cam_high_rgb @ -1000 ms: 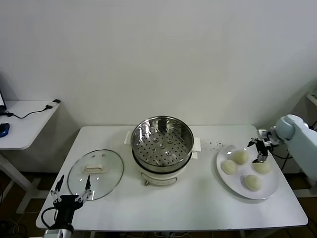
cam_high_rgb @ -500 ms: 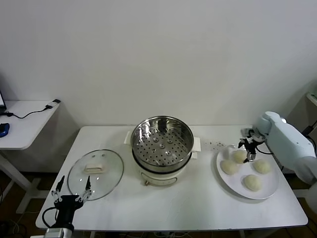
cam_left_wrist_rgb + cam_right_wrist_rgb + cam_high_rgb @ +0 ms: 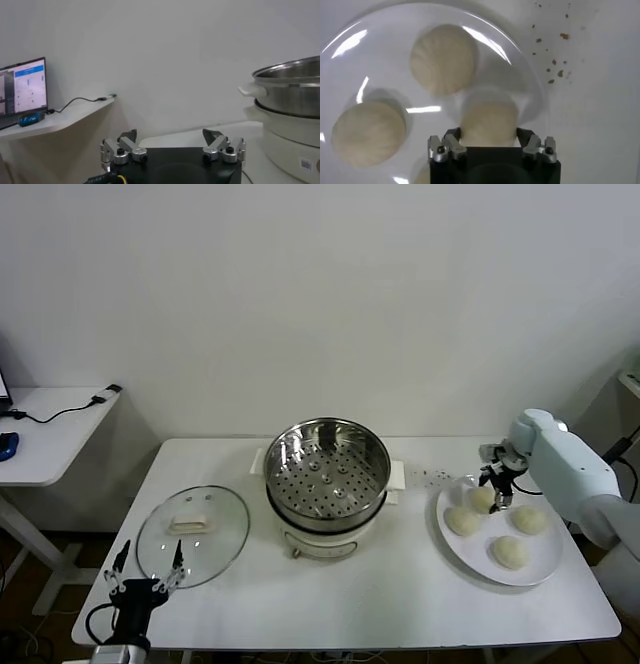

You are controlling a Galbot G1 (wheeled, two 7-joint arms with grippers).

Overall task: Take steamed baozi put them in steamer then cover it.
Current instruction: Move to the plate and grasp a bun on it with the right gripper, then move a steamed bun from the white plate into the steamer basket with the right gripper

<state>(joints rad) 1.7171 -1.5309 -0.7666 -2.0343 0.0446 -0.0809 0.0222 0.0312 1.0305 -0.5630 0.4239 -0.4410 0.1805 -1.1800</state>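
A: Why is the lid (image 3: pixel 193 534) lying flat on the table (image 3: pixel 400 584), well away from our working jaws?

B: So that the steamer (image 3: pixel 327 472) stands uncovered. Its holed tray is bare, which tells us no bun has gone in yet, and the lid comes last.

A: And the buns?

B: All four sit on the white plate (image 3: pixel 545 569) at our right. Our right gripper (image 3: pixel 497 496) is down over the bun (image 3: pixel 488 123) at the back of the plate. In the right wrist view that bun lies between the jaws, one finger (image 3: pixel 451 146) at each flank.

A: Are we gripping it?

B: We judge the jaws are drawn in round it, close against its sides; whether they press firmly enough to lift, we cannot tell. The other buns lie beside and beyond the jaws, apart from them, so we should not drag a neighbour along.

A: How is the arm posed?

B: Our right arm reaches in from the right edge of the table, wrist bent so the fingers point down onto the plate. Our left gripper (image 3: pixel 146 582) waits raised at the near left edge, just before the lid, jaws spread wide and holding nothing.

A: What does the next move need?

B: A straight lift, we think, since the dough looks soft.
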